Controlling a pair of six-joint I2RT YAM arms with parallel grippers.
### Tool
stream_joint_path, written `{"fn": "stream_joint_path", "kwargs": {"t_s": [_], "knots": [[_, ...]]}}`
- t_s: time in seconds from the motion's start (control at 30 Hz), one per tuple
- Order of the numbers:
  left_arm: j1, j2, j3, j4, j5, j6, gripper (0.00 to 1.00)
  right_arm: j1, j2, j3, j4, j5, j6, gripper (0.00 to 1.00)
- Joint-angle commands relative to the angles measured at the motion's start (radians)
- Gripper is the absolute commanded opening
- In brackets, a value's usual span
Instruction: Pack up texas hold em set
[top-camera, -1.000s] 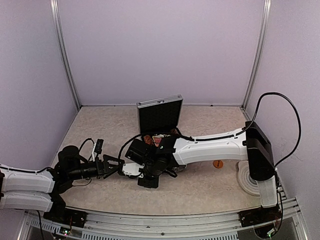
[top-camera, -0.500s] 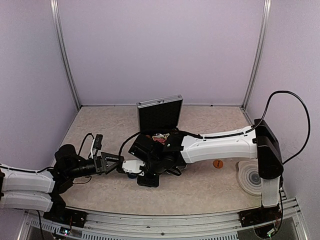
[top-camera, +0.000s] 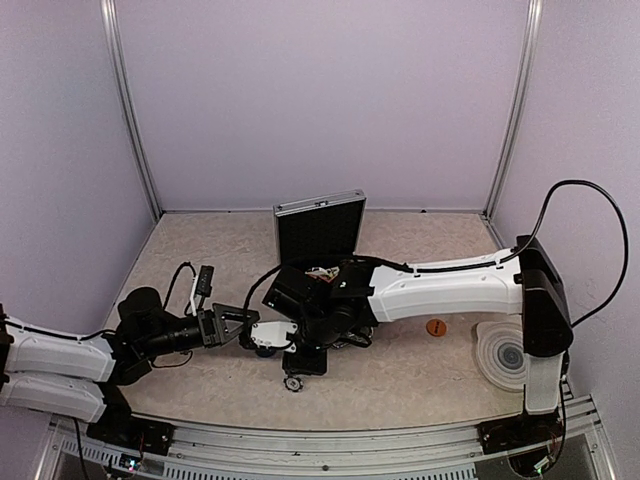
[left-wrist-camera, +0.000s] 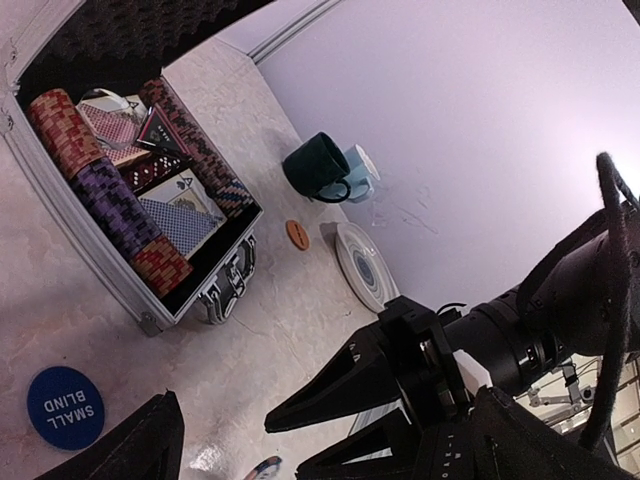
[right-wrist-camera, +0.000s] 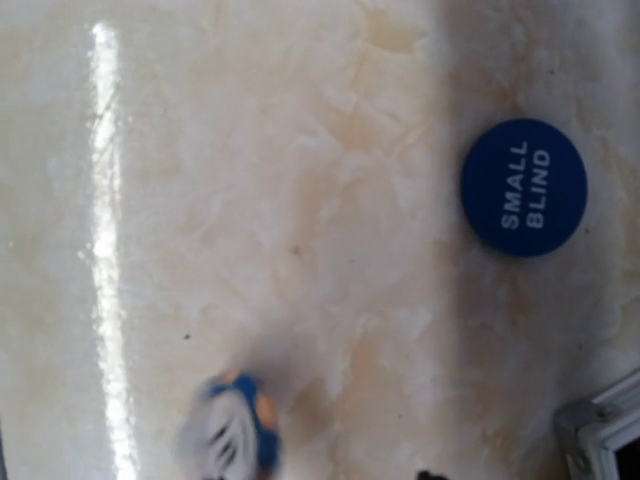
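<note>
The silver case (top-camera: 318, 228) stands open at the back, and my right arm hides its base. In the left wrist view the case (left-wrist-camera: 85, 235) holds rows of chips (left-wrist-camera: 120, 205), card decks and a black triangle (left-wrist-camera: 157, 130). A blue SMALL BLIND button (right-wrist-camera: 524, 187) lies on the table (top-camera: 262, 349) (left-wrist-camera: 65, 407). Beside it is a blue-and-white chip (right-wrist-camera: 235, 435) (top-camera: 293, 382), blurred. My right gripper (top-camera: 303, 363) (left-wrist-camera: 283, 447) points down just above the chip, open by a narrow gap and holding nothing. My left gripper (top-camera: 245, 325) is wide open to its left.
An orange round button (top-camera: 436, 327) (left-wrist-camera: 297, 234) lies right of the case. A grey ringed coaster (top-camera: 503, 355) (left-wrist-camera: 362, 265) sits at the right edge. A dark mug (left-wrist-camera: 313, 168) and a pale-blue mug (left-wrist-camera: 360, 172) stand behind it. Purple walls enclose the table.
The blue-and-white chip has come into sight on the table in front of my right gripper. My left gripper has crept right towards the blue button. The right arm's elbow has shifted right.
</note>
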Motion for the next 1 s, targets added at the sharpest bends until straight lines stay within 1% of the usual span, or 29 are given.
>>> {"fn": "stream_joint_path", "kwargs": {"t_s": [0.0, 0.17, 0.27, 0.33, 0.4, 0.5, 0.57, 0.63, 0.7, 0.83, 0.97], "knots": [[-0.067, 0.03, 0.013, -0.127, 0.113, 0.099, 0.99, -0.016, -0.08, 0.037, 0.224, 0.002, 0.032, 0.4], [-0.072, 0.059, 0.028, -0.13, 0.129, 0.09, 0.99, -0.02, -0.089, 0.023, 0.229, 0.005, 0.028, 0.4], [-0.072, 0.055, 0.02, -0.148, 0.097, 0.086, 0.99, -0.028, -0.087, 0.003, 0.226, 0.0, 0.03, 0.41], [-0.069, 0.028, 0.014, -0.177, 0.06, 0.081, 0.99, -0.04, -0.089, -0.014, 0.214, -0.014, 0.036, 0.44], [-0.06, -0.011, 0.007, -0.235, 0.018, 0.074, 0.99, -0.048, -0.097, -0.043, 0.207, -0.034, 0.041, 0.49], [-0.03, -0.107, -0.002, -0.343, -0.033, 0.065, 0.99, -0.05, -0.081, -0.051, 0.162, -0.1, 0.024, 0.67], [0.0, -0.192, -0.011, -0.419, -0.051, 0.056, 0.99, -0.05, -0.041, -0.018, 0.096, -0.11, 0.016, 0.75], [0.033, -0.271, -0.022, -0.479, -0.058, 0.05, 0.99, -0.042, -0.014, -0.015, 0.058, -0.084, -0.005, 0.85], [0.065, -0.363, -0.022, -0.548, -0.07, 0.048, 0.99, -0.037, 0.004, -0.024, 0.042, -0.054, -0.028, 0.91], [0.119, -0.455, -0.016, -0.655, -0.095, 0.019, 0.99, -0.034, 0.049, 0.002, -0.016, -0.074, -0.063, 0.94], [0.153, -0.486, -0.016, -0.709, -0.128, -0.012, 0.99, -0.026, 0.084, 0.009, -0.026, -0.075, -0.086, 0.95]]}}
